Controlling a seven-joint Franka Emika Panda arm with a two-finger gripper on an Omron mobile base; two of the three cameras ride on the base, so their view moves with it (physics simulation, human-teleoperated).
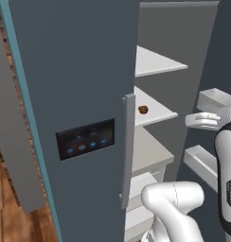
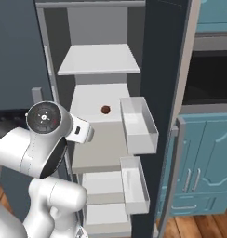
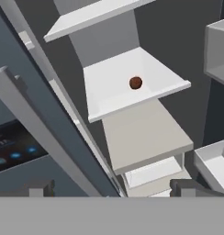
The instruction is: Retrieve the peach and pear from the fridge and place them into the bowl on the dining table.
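1. Pincer (image 3: 109,187): jaws spread wide, holding nothing, touching nothing, in front of the open fridge (image 1: 75,71).
2. Peach (image 3: 135,82): alone on the fridge's second white shelf (image 3: 114,94).
3. No legible writing.

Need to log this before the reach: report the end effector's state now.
End effector: open, holding nothing, aimed at the fridge shelves, short of the peach.
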